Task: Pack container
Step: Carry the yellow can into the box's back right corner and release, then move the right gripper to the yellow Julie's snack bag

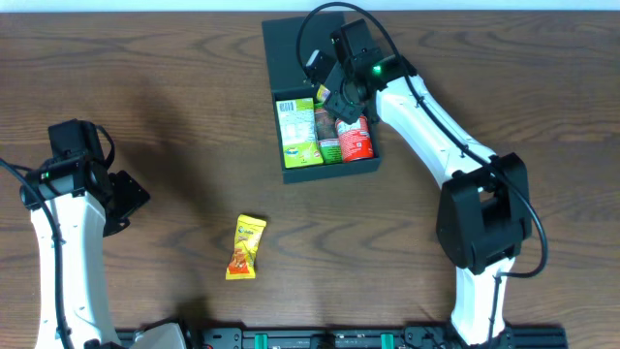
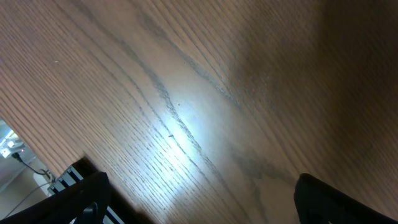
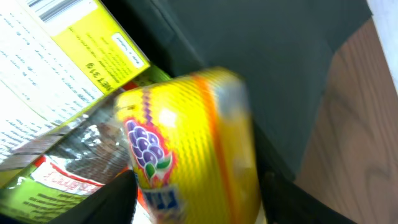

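The dark teal-green container [image 1: 283, 167] lies open at the back middle, its flap lid [image 1: 291, 48] flat behind it. Inside lie a green-yellow packet [image 1: 296, 131], a dark packet [image 1: 325, 124] and a red packet [image 1: 356, 142]. My right gripper [image 1: 337, 95] hangs over the container, letting go of a yellow packet with a grape picture [image 3: 193, 137], seen between its fingers [image 3: 199, 202] in the right wrist view with the lid [image 3: 249, 50] behind. My left gripper [image 1: 126, 199] is open and empty above bare table [image 2: 199, 199].
Another yellow-orange snack packet [image 1: 246, 247] lies on the brown wooden table [image 1: 145, 97] in front of the container, between the two arms. The table's front edge shows in the left wrist view [image 2: 68, 171].
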You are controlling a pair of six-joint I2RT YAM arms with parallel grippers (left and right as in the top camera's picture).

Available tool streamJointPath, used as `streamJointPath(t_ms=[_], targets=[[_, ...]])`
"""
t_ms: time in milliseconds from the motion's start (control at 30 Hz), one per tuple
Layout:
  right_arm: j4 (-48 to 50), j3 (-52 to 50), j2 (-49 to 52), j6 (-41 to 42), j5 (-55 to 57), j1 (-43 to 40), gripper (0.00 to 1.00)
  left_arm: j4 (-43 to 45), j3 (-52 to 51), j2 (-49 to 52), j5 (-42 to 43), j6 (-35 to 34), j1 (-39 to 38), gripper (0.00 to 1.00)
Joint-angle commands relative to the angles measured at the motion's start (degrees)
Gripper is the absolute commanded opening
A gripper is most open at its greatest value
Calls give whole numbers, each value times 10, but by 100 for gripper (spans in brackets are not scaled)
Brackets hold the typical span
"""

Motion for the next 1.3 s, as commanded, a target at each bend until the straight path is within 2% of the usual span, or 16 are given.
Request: streamJointPath(t_ms=[0, 67, 267, 367, 500, 667, 733, 767, 967, 1133, 1267], targets=[[-2, 12, 9, -40, -10, 10, 76, -3, 2, 3, -10, 2, 3, 95], [-2, 12, 9, -40, 0, 11, 80, -3, 2, 3, -10, 2, 3, 95], [-2, 12, 9, -40, 11, 14, 79, -3, 2, 3, -10, 2, 3, 95], [-2, 12, 9, -30, 16, 17, 74, -3, 2, 3, -10, 2, 3, 95], [-5, 13, 3, 23, 56, 30, 58, -3, 2, 3, -10, 2, 3, 95], [-30, 17, -52, 99, 51, 63, 60, -3, 2, 3, -10, 2, 3, 95], [-51, 17, -92, 163, 48, 77, 69, -3, 2, 3, -10, 2, 3, 95], [-62, 17, -106, 191, 42, 81, 70, -3, 2, 3, -10, 2, 3, 95], [-209, 16, -203, 429, -106, 89, 68, -3, 2, 3, -10, 2, 3, 95], [-268, -13, -248, 644, -85, 115, 70, -3, 2, 3, -10, 2, 3, 95], [-281, -69, -280, 810, 18, 184, 79, -3, 2, 3, -10, 2, 3, 95]])
